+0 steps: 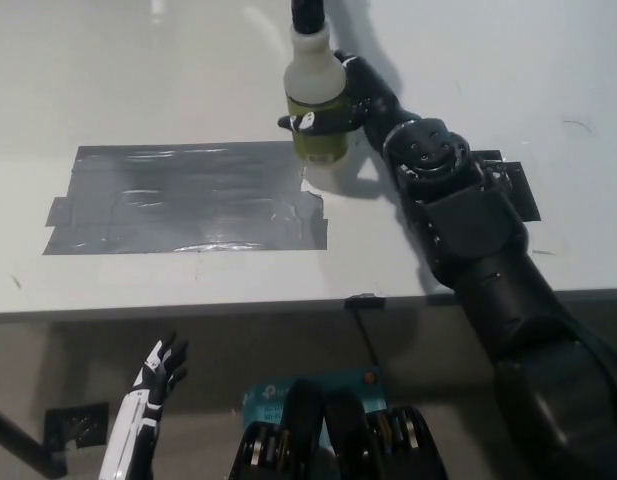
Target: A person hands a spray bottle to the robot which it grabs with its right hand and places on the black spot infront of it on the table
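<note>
Your black right hand [353, 100] is wrapped around the spray bottle [315, 105], gripping its body; the bottle stands upright at the upper right corner of the dark taped patch [183, 198] on the white table [138, 70]. Bottle has a black top and a yellow-green label around its lower body. Your white left hand [153, 385] hangs below the table edge at lower left, fingers spread, holding nothing.

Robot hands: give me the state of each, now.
Left robot hand: open, holding nothing, resting low below the table edge.
Right robot hand: shut on the bottle.
</note>
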Robot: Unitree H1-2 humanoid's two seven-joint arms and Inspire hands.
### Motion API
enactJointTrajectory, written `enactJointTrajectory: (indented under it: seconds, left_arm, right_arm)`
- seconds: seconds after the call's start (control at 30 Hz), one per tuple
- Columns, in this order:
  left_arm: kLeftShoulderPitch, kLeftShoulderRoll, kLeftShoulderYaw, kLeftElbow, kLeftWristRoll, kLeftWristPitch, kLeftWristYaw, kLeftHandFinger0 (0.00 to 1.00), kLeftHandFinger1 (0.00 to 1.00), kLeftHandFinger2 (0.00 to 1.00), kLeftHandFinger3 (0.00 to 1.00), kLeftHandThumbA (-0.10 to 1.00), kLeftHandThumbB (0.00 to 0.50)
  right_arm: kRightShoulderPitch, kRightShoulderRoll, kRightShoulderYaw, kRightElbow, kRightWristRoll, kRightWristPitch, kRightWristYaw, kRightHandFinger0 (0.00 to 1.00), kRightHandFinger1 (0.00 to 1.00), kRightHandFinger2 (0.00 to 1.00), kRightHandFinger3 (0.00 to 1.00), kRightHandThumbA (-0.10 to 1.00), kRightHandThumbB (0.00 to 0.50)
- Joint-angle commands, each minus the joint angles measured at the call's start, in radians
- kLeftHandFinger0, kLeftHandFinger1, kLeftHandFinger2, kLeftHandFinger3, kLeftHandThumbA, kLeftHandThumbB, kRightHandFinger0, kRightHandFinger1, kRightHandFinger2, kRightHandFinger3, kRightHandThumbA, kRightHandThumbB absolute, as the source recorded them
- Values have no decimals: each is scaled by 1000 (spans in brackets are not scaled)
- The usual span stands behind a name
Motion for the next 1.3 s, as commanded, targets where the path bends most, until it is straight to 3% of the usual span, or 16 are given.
enactJointTrajectory:
  seconds: [0.0, 0.07, 0.37, 0.5, 0.53, 0.63, 0.8, 0.87, 0.93, 1.03, 1.1, 1.13, 1.2, 1.27]
  left_arm:
    - [-13, 8, 1, -21, -3, -44, -3, 1000, 1000, 1000, 1000, 1000, 0]
    - [-15, 8, 4, -21, -6, -41, -2, 1000, 1000, 1000, 1000, 1000, 0]
    - [-21, 12, 9, -16, 1, -51, 3, 1000, 1000, 1000, 1000, 1000, 0]
    - [-12, 14, 10, -13, 3, -61, 4, 1000, 1000, 1000, 1000, 1000, 0]
    - [-15, 14, 9, -9, 3, -61, 4, 1000, 1000, 1000, 1000, 1000, 3]
    - [-15, 11, 8, -9, 3, -56, 5, 1000, 1000, 1000, 1000, 1000, 16]
    - [-8, 15, 5, -6, 9, -63, 4, 1000, 1000, 1000, 1000, 1000, 0]
    - [-7, 14, 4, -6, 16, -62, 6, 1000, 1000, 1000, 1000, 1000, 0]
    - [-7, 14, 5, -7, 14, -53, 6, 1000, 1000, 1000, 1000, 1000, 5]
    - [-13, 13, 11, -3, 0, -52, 5, 1000, 1000, 1000, 1000, 1000, 28]
    - [-9, 12, 11, -5, -4, -49, 4, 1000, 1000, 1000, 1000, 1000, 38]
    - [-8, 13, 11, -4, -5, -52, 2, 1000, 1000, 1000, 1000, 1000, 32]
    - [-3, 14, 9, -2, -5, -62, 1, 1000, 1000, 1000, 1000, 1000, 22]
    - [-5, 13, 10, -2, -5, -60, 3, 1000, 1000, 1000, 1000, 1000, 34]
  right_arm:
    - [-73, 23, -46, 23, 79, -98, 54, 0, 209, 429, 186, 551, 450]
    - [-67, 18, -48, 32, 75, -117, 59, 0, 247, 482, 235, 545, 438]
    - [-49, -3, -59, 53, 60, -145, 52, 0, 270, 517, 258, 552, 416]
    - [-5, -16, -74, -18, 71, -155, 45, 0, 280, 535, 300, 470, 393]
    - [13, -27, -73, -48, 64, -159, 40, 0, 318, 598, 360, 515, 400]
    - [56, -54, -71, -145, 47, -153, 31, 5, 351, 626, 426, 558, 408]
    - [117, -105, -101, -297, 71, -136, 43, 10, 352, 614, 467, 515, 360]
    - [132, -130, -106, -338, 64, -141, 40, 3, 348, 606, 466, 560, 380]
    - [141, -160, -109, -371, 57, -139, 43, 8, 342, 589, 482, 664, 450]
    - [144, -193, -149, -405, 95, -109, 47, 14, 350, 610, 514, 609, 454]
    - [153, -214, -160, -415, 93, -104, 44, 27, 366, 633, 545, 596, 424]
    - [156, -217, -163, -417, 93, -105, 43, 5, 336, 598, 542, 593, 427]
    - [177, -238, -152, -438, 57, -123, 26, 0, 262, 463, 430, 660, 405]
    - [186, -255, -152, -441, 42, -141, 15, 0, 207, 384, 357, 691, 447]
